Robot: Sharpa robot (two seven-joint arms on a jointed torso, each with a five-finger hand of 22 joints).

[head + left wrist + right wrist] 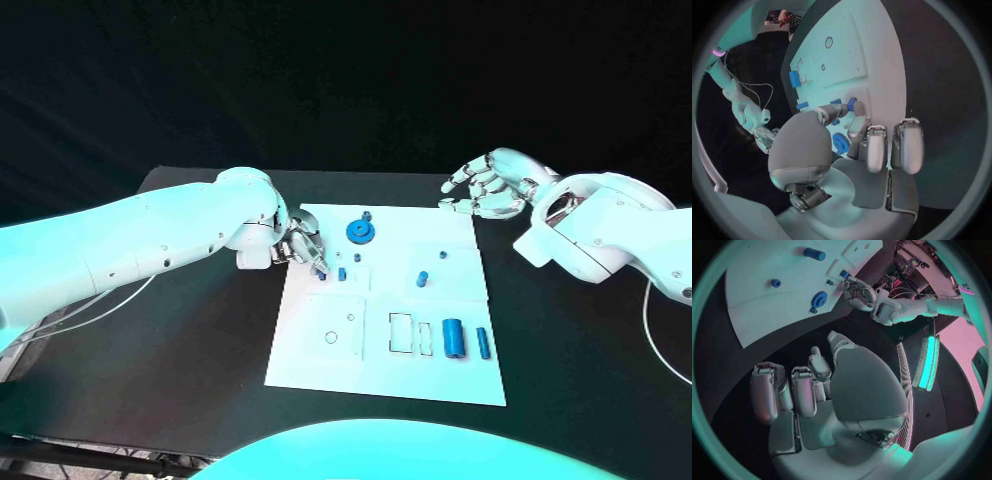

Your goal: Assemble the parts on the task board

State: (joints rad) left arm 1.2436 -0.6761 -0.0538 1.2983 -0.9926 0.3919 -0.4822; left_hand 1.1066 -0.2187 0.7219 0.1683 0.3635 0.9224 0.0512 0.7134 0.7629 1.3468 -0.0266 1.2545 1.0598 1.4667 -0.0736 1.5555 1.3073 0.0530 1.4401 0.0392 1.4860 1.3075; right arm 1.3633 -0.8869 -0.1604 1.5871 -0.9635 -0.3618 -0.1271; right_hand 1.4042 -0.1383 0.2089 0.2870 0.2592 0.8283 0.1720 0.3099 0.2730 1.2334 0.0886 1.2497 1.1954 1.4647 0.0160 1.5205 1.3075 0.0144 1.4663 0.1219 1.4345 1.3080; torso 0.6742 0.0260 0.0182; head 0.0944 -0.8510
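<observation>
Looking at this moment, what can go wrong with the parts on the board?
The left hand works at the board's left edge among small blue parts; its fingers could knock over the peg beside them or push the gear nearby. I cannot tell whether it holds a part; a loose pinch might drop one. The right hand hangs open off the board, little risk.

White arms, silver left hand (299,243), silver right hand (485,186)

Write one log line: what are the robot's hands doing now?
left hand: fingers at small blue part on task board | right hand: open, off board
</observation>
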